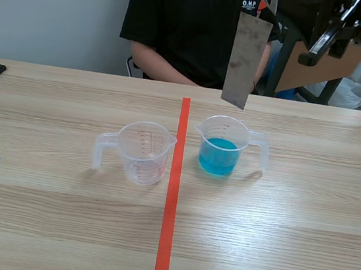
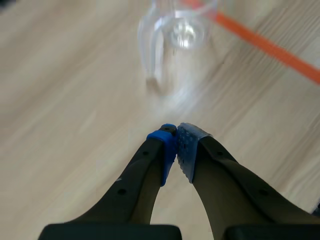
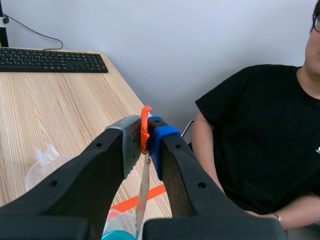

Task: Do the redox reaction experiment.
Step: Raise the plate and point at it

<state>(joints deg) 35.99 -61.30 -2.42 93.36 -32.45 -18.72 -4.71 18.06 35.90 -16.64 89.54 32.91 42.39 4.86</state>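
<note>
Now my right pincer (image 3: 145, 134) pinches the strip (image 1: 246, 60) above the blue cup (image 1: 222, 148); I should lower it straight, clear of the rim. My left pincer (image 2: 176, 139) is pressed together.

Grey, blotched metal strip (image 1: 246, 60), blue liquid (image 1: 218, 157) in a clear jug (image 1: 234, 130) — pale wood-grain table (image 1: 284, 255).

Bright, even light fills the room; the table (image 1: 55, 225) shows a pale sheen (strongest right of the tape (image 1: 171, 207)), and the clear cup (image 1: 143, 153) and blue-filled cup (image 1: 222, 147) cast only faint, soft shadows.
</note>
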